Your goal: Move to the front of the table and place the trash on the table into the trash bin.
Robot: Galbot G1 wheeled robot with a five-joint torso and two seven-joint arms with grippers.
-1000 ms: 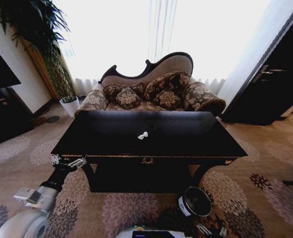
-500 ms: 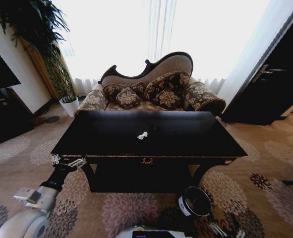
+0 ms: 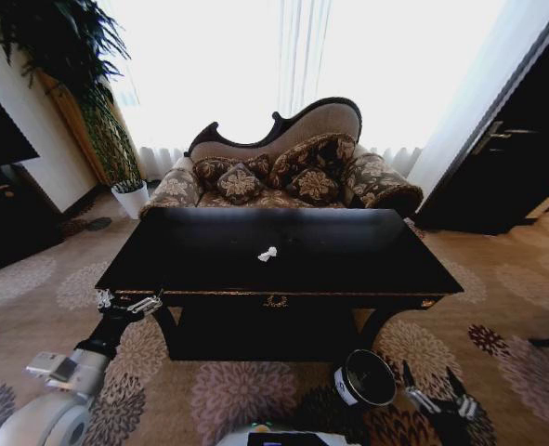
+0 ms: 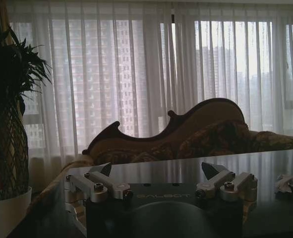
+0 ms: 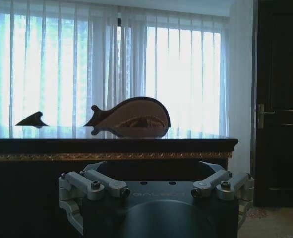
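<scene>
Right end effector (image 3: 434, 390) splayed beside cylindrical trash bin (image 3: 364, 377), crumpled paper wad (image 3: 267, 254), glossy table (image 3: 367, 251)

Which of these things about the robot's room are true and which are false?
1. A white paper wad lies on the black table. True.
2. The trash bin stands on top of the table. False: it stands on the carpet in front of the table.
3. The left gripper is by the table's left front corner, jaws open. True.
4. The right gripper is holding the paper wad. False: its jaws are open and empty, low beside the bin.
5. A patterned sofa stands behind the table. True.
</scene>
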